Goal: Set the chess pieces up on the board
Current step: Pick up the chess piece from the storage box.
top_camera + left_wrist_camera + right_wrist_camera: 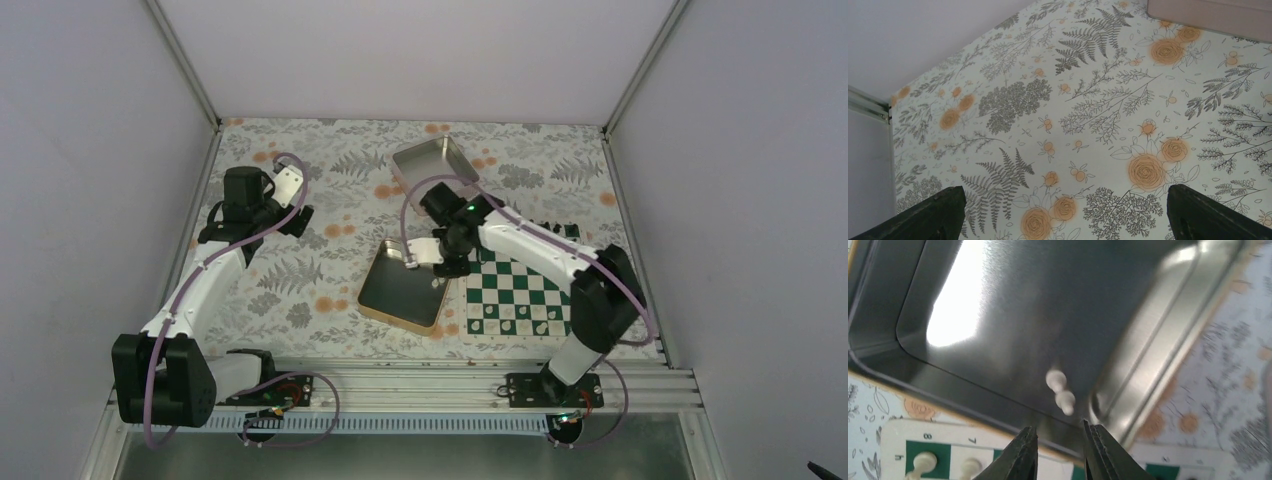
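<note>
Nearest, a ribbed aluminium rail (420,385) carrying both arm bases. Just beyond on the right, the board (520,295): flat, dark green and white squares, pale border, laid on a tablecloth (300,280) printed with grey ferns and orange roses. Along its near rows, the chess pieces (512,325), tiny cream dots from above. At its far edge, a few small black chessmen (560,230). Across its far left corner, the right arm's white forearm, hiding those squares from the top view.

Just beside the board's left edge, a shallow square tin (385,290): gold-rimmed, round-cornered, dark brushed-metal floor, with a bright patch of glare in the right wrist view. Over that tin's corner nearest the board, the right gripper (440,265), dark fingers drawn near each other, a narrow gap between, nothing held.

Shown clearly only from the right wrist: a stray piece (1060,390), cream and rounded, lying on the tin floor by the wall just past the fingertips (1025,452), doubled, perhaps by a reflection. Also there, two cream chessmen standing on corner squares by the printed 8, 7 and h.

Farther back, a second tin (435,165), silvery, turned at an angle to the first. Off to the left, well apart from board and tins, the left gripper (1064,192), spread wide over bare cloth, grasping nothing. Beyond everything, the pale wall (420,60).
</note>
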You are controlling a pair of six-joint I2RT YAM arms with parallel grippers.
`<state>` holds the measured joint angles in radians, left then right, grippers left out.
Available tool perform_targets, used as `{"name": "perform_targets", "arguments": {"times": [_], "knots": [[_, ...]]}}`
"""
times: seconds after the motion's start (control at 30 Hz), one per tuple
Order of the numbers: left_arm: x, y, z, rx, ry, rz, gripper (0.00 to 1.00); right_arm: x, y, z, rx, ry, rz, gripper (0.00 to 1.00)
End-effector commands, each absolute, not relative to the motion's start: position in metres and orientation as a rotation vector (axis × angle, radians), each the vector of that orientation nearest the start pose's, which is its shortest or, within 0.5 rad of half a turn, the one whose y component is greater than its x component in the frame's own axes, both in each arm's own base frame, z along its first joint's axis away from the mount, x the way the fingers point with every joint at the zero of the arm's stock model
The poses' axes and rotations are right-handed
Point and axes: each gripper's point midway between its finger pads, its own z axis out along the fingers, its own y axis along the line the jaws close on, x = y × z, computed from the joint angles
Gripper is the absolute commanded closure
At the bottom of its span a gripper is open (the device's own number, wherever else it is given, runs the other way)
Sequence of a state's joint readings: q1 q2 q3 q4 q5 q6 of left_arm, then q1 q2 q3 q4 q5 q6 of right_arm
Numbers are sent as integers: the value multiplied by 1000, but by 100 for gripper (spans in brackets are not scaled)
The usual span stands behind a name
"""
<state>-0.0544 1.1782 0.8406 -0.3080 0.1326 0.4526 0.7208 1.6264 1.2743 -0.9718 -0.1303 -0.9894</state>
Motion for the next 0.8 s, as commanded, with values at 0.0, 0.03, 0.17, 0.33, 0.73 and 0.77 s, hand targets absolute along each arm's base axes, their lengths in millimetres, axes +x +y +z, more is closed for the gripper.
{"name": "perform_targets", "arguments": {"times": [0.0, 0.03, 0.17, 0.33, 0.73, 0.77], "knots": [[370, -45, 197, 616, 2089, 73, 0, 240, 254, 88, -2232, 1965, 101, 75], [370, -46, 197, 617, 2089, 69, 0, 238, 254, 84, -2247, 1976, 103, 75], [369, -49, 199, 623, 2081, 51, 0, 240, 262, 73, -2259, 1998, 107, 75], [368, -49, 201, 624, 2074, 48, 0, 243, 266, 64, -2258, 2002, 100, 75], [368, -50, 201, 626, 2075, 43, 0, 246, 265, 41, -2281, 2013, 77, 77], [368, -50, 201, 626, 2075, 40, 0, 246, 266, 41, -2281, 2012, 80, 77]]}}
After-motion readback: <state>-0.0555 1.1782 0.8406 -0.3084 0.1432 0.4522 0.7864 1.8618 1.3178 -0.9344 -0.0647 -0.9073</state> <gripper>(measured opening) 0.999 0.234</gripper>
